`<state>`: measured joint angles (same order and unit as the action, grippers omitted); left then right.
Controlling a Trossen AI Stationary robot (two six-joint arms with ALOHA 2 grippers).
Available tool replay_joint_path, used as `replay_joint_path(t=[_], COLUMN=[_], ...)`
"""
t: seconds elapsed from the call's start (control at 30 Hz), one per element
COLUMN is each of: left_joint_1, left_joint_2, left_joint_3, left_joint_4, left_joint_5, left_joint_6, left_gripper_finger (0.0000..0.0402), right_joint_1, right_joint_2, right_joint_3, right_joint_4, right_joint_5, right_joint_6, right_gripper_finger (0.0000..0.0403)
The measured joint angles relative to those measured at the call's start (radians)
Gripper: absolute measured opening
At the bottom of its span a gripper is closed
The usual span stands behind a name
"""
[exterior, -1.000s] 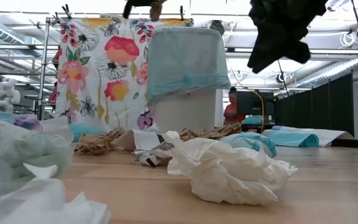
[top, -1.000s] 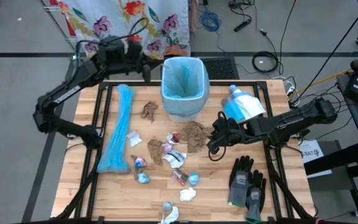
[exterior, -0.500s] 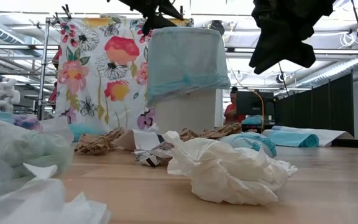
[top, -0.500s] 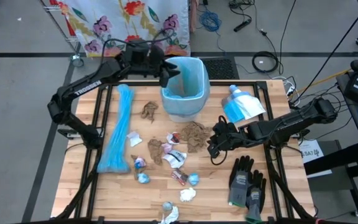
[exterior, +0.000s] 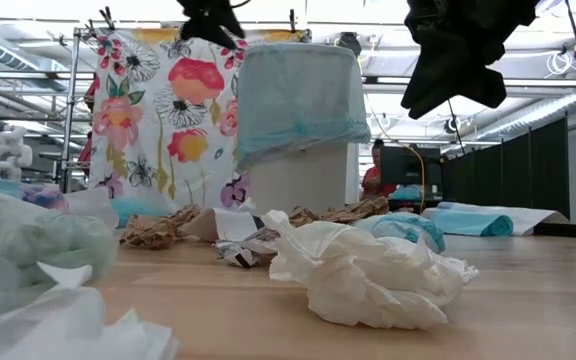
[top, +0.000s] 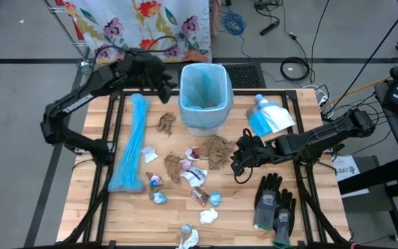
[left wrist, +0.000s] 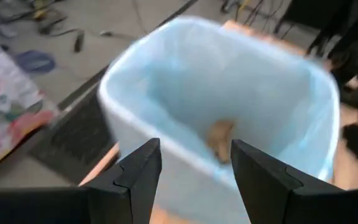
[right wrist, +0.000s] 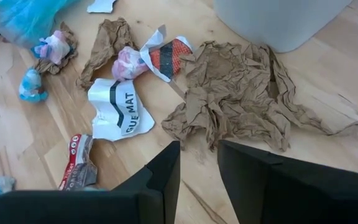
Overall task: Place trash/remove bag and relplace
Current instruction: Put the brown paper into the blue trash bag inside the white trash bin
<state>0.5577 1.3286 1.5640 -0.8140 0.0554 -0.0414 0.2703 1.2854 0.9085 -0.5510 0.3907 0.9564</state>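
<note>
A white bin [top: 204, 114] lined with a light blue bag [left wrist: 241, 81] stands at the table's far middle, and a brown paper wad [left wrist: 219, 134] lies inside it. My left gripper [top: 166, 88] hovers open just left of the bin's rim, with nothing between its fingers [left wrist: 194, 149]. Trash scraps lie on the wood in front of the bin: a big crumpled brown paper [right wrist: 241, 93], wrappers [right wrist: 120, 109] and tissue bits [top: 208, 216]. My right gripper [top: 237, 162] stands part open well above the table, just right of the brown paper, and holds nothing [right wrist: 199, 149].
A long roll of blue bags [top: 131, 145] lies along the table's left side. A blue-and-white packet [top: 269, 117] sits right of the bin. Grey-black gloves [top: 273, 204] lie at the near right. A floral cloth [exterior: 158, 110] hangs behind the table.
My left gripper carried a brown wad toward the bin and tipped down over its left rim. It opened there, and the wad now lies inside the bin. The gripper has since drawn back a little toward the table's left.
</note>
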Motion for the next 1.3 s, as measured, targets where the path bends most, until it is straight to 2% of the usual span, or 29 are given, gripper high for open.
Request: replay_joint_path(t=[0.13, 0.3, 0.53, 0.67, 1.0, 1.23, 1.3], left_joint_1=[0.034, 0.102, 0.204, 0.230, 0.205, 0.177, 0.167], left_joint_2=[-0.047, -0.107, -0.121, -0.090, 0.151, 0.294, 0.319], left_joint_3=[-0.076, -0.255, -0.548, -0.661, -0.687, -0.687, -0.687], left_joint_4=[-0.092, -0.099, 0.050, 0.180, 0.323, 0.337, 0.337], left_joint_5=[0.000, 0.004, 0.146, 0.153, 0.127, 0.102, 0.091], left_joint_6=[0.003, 0.023, -0.010, -0.064, -0.084, -0.084, -0.090], left_gripper_finger=[0.0195, 0.0195, 0.0195, 0.0195, 0.0196, 0.0194, 0.0180], right_joint_1=[0.000, 0.000, 0.000, -0.003, -0.003, -0.003, -0.003], right_joint_2=[0.000, 0.000, 0.000, 0.000, 0.000, 0.000, 0.000], right_joint_3=[0.000, 0.000, 0.000, 0.000, 0.000, 0.000, 0.000], right_joint_4=[0.000, 0.000, 0.001, 0.002, 0.002, 0.001, 0.001], right_joint_5=[0.000, 0.000, 0.003, 0.003, 0.004, 0.004, 0.004], right_joint_6=[-0.008, -0.008, 0.000, 0.006, 0.070, 0.091, 0.091], right_gripper_finger=[0.0100, 0.0100, 0.0100, 0.0100, 0.0100, 0.0100, 0.0100])
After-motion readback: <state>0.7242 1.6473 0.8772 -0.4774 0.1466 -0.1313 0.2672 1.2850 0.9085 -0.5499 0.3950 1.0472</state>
